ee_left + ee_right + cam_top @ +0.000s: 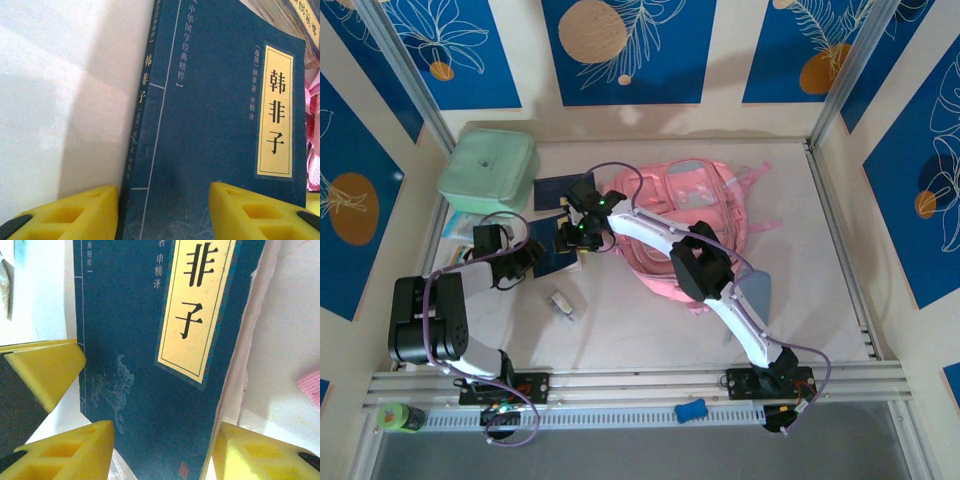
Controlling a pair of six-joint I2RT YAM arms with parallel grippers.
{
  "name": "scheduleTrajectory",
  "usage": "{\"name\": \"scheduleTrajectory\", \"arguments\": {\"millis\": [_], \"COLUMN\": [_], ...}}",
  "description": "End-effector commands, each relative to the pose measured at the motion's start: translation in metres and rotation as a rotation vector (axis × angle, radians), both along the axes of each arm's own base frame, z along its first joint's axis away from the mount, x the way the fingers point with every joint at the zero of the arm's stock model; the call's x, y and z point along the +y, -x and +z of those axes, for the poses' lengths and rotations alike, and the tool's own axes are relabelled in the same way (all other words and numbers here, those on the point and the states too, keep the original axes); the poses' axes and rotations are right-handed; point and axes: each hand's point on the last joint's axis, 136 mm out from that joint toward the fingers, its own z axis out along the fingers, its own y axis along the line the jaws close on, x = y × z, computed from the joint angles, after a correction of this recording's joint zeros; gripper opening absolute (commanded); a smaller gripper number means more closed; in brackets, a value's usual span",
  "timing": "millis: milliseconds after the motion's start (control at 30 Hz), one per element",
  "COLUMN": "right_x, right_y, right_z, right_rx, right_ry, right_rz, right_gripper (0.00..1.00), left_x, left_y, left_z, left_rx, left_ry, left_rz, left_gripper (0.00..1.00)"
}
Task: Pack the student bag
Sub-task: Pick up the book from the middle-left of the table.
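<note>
The student bag (pixel 695 205) lay flat at the far middle of the table (pixel 650 330), partly under the right arm and well apart from the mint-green box (pixel 488 170). A dark blue Chinese paperback (pixel 215 140) lay to the left of the bag. I saw the left gripper (pixel 162 210) partly closed, with one finger beside the spine and one over the cover. The right gripper (pixel 165 445) was released, one finger over that cover and the other beside the page edge.
</note>
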Motion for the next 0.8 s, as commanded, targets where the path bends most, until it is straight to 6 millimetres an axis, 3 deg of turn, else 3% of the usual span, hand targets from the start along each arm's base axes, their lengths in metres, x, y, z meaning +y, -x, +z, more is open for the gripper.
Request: {"name": "scheduleTrajectory", "arguments": {"millis": [0, 267, 567, 767], "right_x": [0.013, 0.013, 0.008, 0.002], "right_y": [0.012, 0.015, 0.013, 0.008], "right_z": [0.031, 0.054, 0.063, 0.049], "right_rx": [0.019, 0.037, 0.095, 0.092], "right_ry": [-0.084, -0.126, -0.177, -0.132], "right_rz": [0.055, 0.041, -0.002, -0.027], "right_gripper": [0.53, 0.46, 0.33, 0.23], "left_x": [-0.023, -0.023, -0.024, -0.024], "left_y": [0.006, 0.006, 0.006, 0.006], "left_z": [-0.008, -0.008, -0.007, -0.006], "left_rx": [0.013, 0.015, 0.011, 0.010], "left_ry": [0.088, 0.087, 0.092, 0.097], "left_rz": [-0.079, -0.078, -0.078, -0.076], "left_gripper": [0.50, 0.50, 0.50, 0.50]}}
